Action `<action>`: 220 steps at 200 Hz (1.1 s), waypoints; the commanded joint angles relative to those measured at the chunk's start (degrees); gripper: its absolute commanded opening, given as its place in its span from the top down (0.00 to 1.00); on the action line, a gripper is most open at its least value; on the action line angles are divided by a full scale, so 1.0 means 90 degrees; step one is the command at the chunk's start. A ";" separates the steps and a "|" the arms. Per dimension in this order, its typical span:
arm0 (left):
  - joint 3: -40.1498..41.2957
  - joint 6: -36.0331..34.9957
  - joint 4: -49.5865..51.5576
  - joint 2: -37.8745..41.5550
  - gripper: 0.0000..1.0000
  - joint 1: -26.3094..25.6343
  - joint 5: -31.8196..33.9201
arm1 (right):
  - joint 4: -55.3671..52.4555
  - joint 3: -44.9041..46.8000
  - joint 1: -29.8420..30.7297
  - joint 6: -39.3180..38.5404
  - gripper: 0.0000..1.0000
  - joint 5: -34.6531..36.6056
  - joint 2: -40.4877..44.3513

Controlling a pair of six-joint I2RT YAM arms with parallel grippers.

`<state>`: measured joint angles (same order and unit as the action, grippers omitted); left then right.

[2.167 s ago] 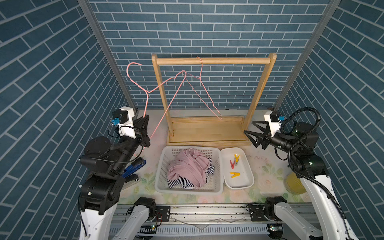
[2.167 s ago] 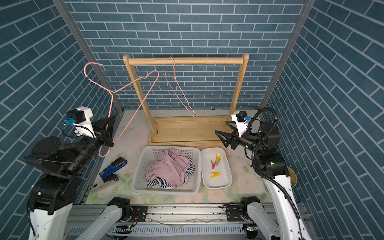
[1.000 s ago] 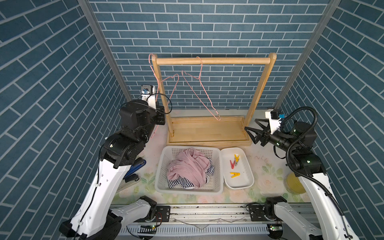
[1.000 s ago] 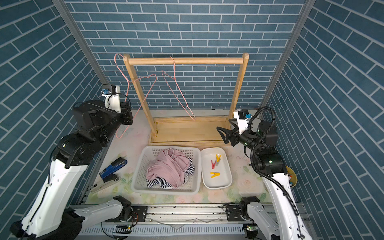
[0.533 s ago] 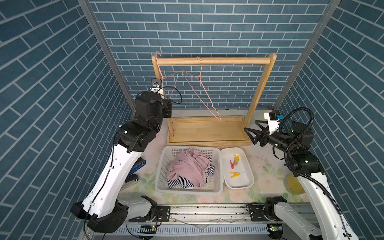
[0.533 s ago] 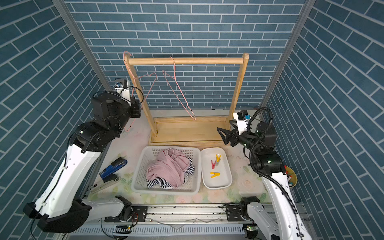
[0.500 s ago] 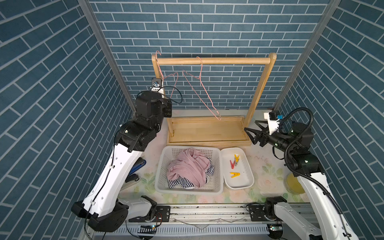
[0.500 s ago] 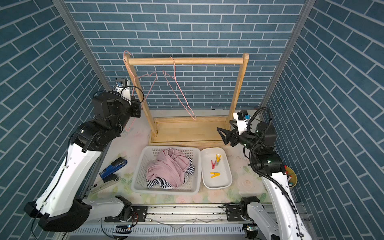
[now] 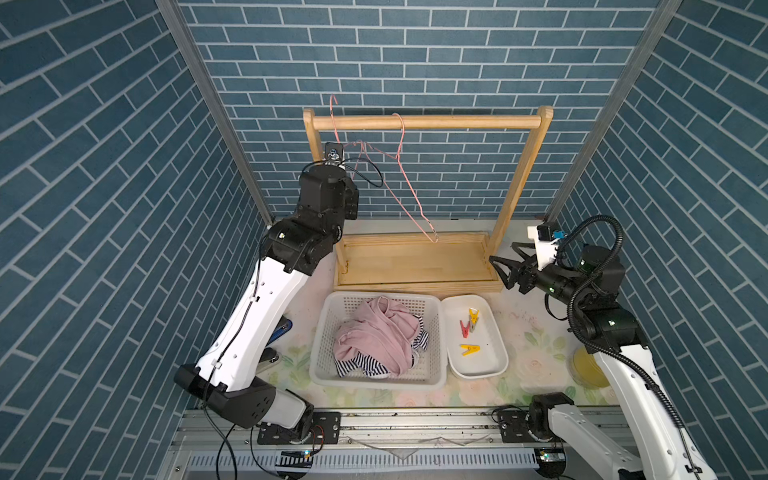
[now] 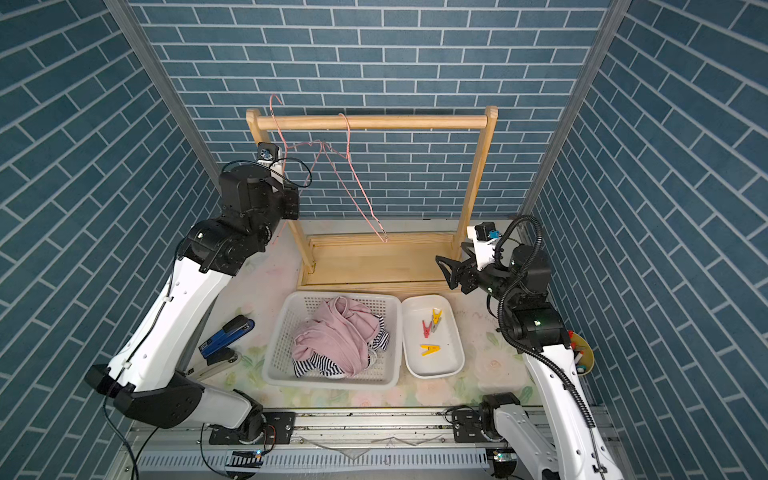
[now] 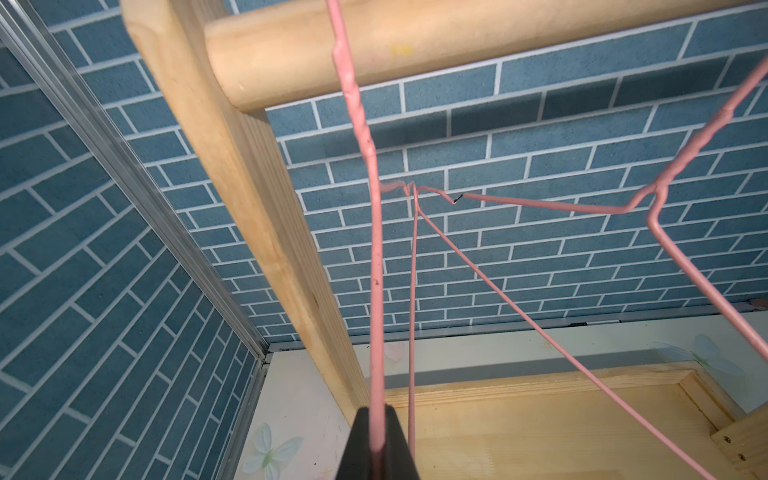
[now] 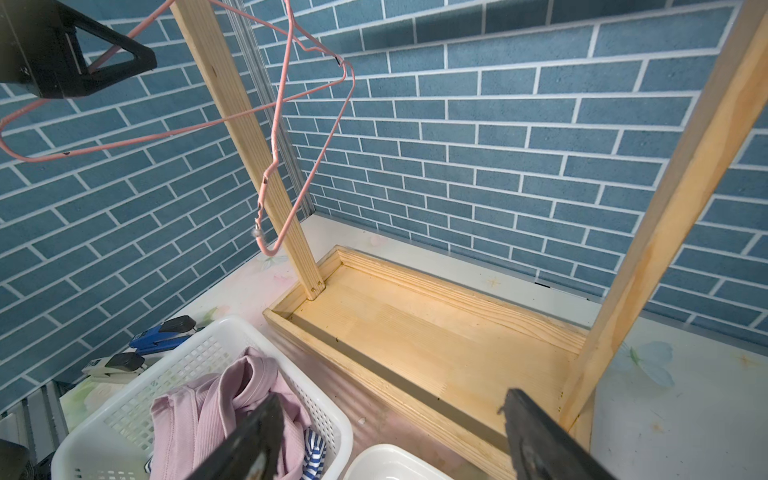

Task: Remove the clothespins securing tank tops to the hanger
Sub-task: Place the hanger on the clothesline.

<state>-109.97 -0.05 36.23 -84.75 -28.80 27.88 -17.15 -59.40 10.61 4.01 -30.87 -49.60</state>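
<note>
- Upper left of centre: in the left wrist view, the left claw (image 11: 377, 419) sits at the bottom edge, pinched tight on the wire of a pink hanger (image 11: 375, 291). The hanger's hook crosses the left end of the wooden rail (image 9: 457, 121), and whether it rests there cannot be told. In both top views the wrist hides the claw's tips.
- Lower centre: the tank tops lie crumpled in the white basket (image 9: 322, 336), well apart from both claws. The pink top (image 9: 374, 336) buries most of the striped top (image 9: 359, 368).
- Just right of the basket: the clothespins (image 9: 464, 328) lie loose in the white tray (image 9: 482, 365). The grey one is hard to make out against a yellow one.
- Right of centre: the right claw (image 9: 500, 272) hangs spread wide and grips nothing, up and right of the tray and clear of the pins. Its wrist view cuts the tray off at the lower edge.
</note>
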 commanded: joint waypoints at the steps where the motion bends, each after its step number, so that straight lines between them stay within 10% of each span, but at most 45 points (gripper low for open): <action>1: -0.0295 -0.0099 -0.0057 -0.0162 1.00 0.0033 0.0069 | -0.0045 0.0060 0.0023 -0.0167 0.16 0.0139 -0.0012; 220: 0.0519 0.0333 -0.0096 -0.0292 1.00 0.0280 -0.0507 | 0.0030 0.0065 0.0025 -0.0201 0.16 -0.0017 -0.0294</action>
<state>-106.91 1.72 36.34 -88.68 -26.55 24.14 -17.30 -59.37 10.61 2.96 -30.24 -52.56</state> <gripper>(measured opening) 0.076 0.834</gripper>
